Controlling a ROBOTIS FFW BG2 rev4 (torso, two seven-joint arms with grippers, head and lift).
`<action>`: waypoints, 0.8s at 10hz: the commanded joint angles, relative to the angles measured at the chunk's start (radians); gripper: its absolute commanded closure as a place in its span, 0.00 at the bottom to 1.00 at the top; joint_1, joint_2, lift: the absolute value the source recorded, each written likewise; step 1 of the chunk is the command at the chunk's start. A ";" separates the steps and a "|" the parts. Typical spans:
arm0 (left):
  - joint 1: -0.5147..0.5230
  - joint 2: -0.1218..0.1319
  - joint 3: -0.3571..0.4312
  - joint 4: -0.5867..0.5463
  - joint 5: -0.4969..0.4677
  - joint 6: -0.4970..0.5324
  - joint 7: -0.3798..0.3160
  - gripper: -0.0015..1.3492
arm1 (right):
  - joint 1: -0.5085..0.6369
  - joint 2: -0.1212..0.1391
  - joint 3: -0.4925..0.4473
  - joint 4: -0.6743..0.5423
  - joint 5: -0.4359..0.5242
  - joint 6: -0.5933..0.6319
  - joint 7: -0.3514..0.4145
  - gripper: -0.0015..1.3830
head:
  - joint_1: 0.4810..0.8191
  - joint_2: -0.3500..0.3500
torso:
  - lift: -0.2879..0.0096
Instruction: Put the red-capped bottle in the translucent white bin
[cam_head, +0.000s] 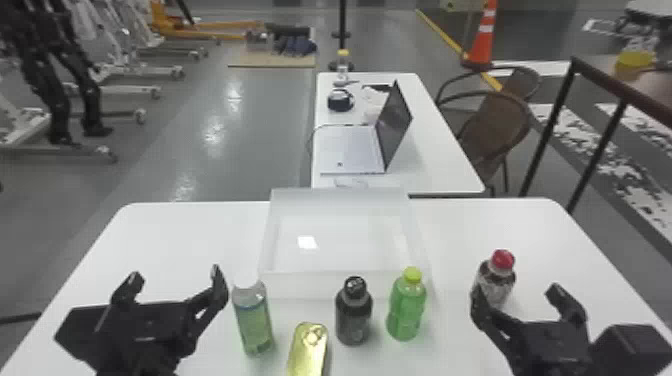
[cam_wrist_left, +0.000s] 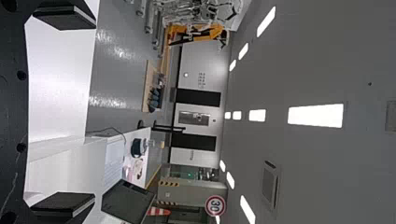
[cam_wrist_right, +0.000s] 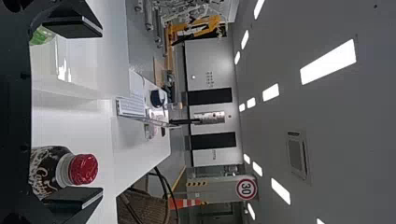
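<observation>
My left pincer (cam_head: 175, 275) is released, its two fingers spread wide over the tabletop (cam_head: 200, 225), to the left of the white-capped bottle (cam_head: 253, 320). My right pincer (cam_head: 517, 295) is released too, fingers well parted and gripping nothing, over the right part of the same surface.

The red-capped bottle (cam_head: 492, 285) stands upright on the tabletop, to the right of the translucent white bin (cam_head: 310, 285) and outside it. From my head it shows partly behind one finger of my right pincer; my right wrist view has its red cap near a finger as well, though I cannot tell whether the two touch.

The bin sits at the middle of the far edge. Nearer me, the white-capped bottle, a black bottle (cam_head: 354, 317) and a green bottle (cam_head: 406, 310) with a yellow-green cap stand upright in a loose row, left to right. A shiny yellow-gold object (cam_head: 307, 350) is between the first two, closer to me.

Beyond the bin, a second white table (cam_head: 435, 165) carries an open laptop (cam_head: 350, 145), a round dark item (cam_head: 340, 101) and a yellow-capped bottle (cam_head: 342, 67). To its right I see a brown chair (cam_head: 502, 120) and, farther back, an orange cone (cam_head: 482, 42).
</observation>
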 joint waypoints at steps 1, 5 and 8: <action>0.002 0.000 0.002 0.000 0.001 -0.001 0.000 0.01 | 0.000 0.000 0.000 0.003 0.000 -0.006 0.000 0.08 | 0.20 0.50 | 0.63; -0.002 0.002 0.000 0.000 0.001 0.000 0.000 0.01 | 0.000 0.000 0.000 -0.003 -0.002 -0.003 0.000 0.08 | 0.20 0.50 | 0.63; -0.003 0.002 0.000 0.000 0.001 0.002 0.000 0.01 | 0.000 0.000 0.000 0.000 0.003 0.011 0.000 0.08 | 0.20 0.50 | 0.63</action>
